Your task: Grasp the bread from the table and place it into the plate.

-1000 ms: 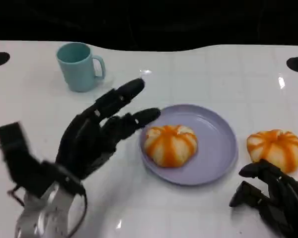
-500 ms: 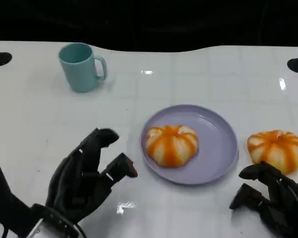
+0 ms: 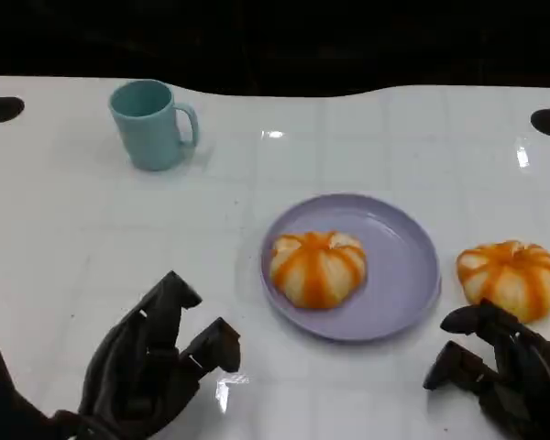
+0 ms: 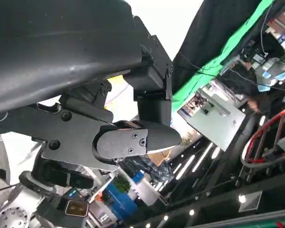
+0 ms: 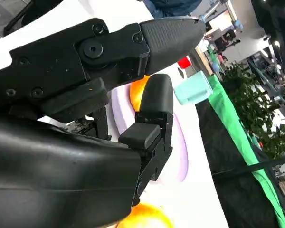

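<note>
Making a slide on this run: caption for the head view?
One bread on the purple plate, another beside it, near the right hand.

Left hand now lower, back from the plate, empty.

The head view is evenly and brightly lit from above: the glossy white tabletop carries small hot glints near its far edge and one between the near hands, while the background beyond the table falls to near black. Shadows are soft and short, hugging the teal ceramic mug and the rim of the round lilac plate. The picture is slightly soft overall, with mild grain. Both wrist views are dominated by close, dark black hand shells; the table behind them blows out to pure white, and the distant room shows ceiling strip lights, tilted and smeared toward the edges
</note>
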You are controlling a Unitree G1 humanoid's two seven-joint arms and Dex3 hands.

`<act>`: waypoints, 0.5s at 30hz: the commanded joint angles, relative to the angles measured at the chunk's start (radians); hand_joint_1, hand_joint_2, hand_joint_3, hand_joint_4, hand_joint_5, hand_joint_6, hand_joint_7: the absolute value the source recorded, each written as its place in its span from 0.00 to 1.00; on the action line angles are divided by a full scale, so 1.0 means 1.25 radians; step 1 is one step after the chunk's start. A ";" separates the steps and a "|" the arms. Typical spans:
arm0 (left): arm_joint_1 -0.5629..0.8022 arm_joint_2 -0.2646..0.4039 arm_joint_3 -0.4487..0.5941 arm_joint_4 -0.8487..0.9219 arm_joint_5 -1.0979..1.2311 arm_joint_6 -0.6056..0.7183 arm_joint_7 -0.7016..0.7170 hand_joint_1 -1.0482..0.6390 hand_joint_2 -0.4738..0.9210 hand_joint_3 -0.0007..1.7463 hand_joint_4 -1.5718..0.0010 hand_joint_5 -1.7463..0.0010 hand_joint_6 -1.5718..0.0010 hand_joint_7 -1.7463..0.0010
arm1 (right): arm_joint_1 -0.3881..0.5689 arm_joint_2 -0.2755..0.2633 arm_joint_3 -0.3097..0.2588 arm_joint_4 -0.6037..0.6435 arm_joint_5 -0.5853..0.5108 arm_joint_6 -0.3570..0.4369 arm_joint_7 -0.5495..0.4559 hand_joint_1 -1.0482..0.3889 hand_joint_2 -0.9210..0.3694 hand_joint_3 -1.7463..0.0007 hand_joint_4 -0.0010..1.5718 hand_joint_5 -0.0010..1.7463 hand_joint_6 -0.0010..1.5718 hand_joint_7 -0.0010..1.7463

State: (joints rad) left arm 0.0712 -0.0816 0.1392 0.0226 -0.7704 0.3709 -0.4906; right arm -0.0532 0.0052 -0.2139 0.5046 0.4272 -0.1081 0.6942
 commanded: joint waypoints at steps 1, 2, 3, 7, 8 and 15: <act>0.014 0.007 0.001 -0.003 0.014 -0.006 -0.006 0.31 1.00 0.19 0.49 0.00 0.61 0.04 | 0.009 -0.008 -0.003 -0.009 0.009 -0.006 0.007 0.36 0.00 0.88 0.43 0.85 0.40 0.66; 0.015 0.008 -0.001 -0.001 0.017 -0.010 -0.010 0.30 1.00 0.19 0.49 0.00 0.61 0.04 | 0.010 -0.008 -0.003 -0.010 0.009 -0.003 0.006 0.36 0.00 0.88 0.44 0.84 0.40 0.66; 0.016 0.007 -0.003 0.003 0.023 -0.018 -0.016 0.30 1.00 0.19 0.49 0.00 0.61 0.04 | 0.011 -0.010 -0.004 -0.011 0.012 0.000 0.010 0.36 0.00 0.88 0.44 0.84 0.40 0.66; 0.018 0.004 -0.005 0.009 0.033 -0.031 -0.027 0.30 1.00 0.20 0.49 0.00 0.62 0.03 | 0.011 -0.012 -0.005 -0.010 0.015 0.005 0.016 0.37 0.00 0.88 0.44 0.84 0.40 0.65; 0.018 0.004 -0.005 0.010 0.034 -0.032 -0.027 0.30 1.00 0.20 0.49 0.00 0.62 0.03 | 0.011 -0.012 -0.005 -0.010 0.015 0.005 0.016 0.37 0.00 0.88 0.44 0.83 0.40 0.65; 0.003 0.006 -0.002 0.026 0.037 -0.033 -0.030 0.30 1.00 0.19 0.49 0.00 0.61 0.02 | 0.010 -0.009 -0.006 -0.007 0.006 -0.008 0.005 0.37 0.00 0.87 0.44 0.84 0.41 0.65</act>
State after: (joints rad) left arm 0.0859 -0.0862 0.1301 0.0442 -0.7336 0.3378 -0.5138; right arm -0.0456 0.0046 -0.2159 0.5012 0.4303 -0.1074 0.7083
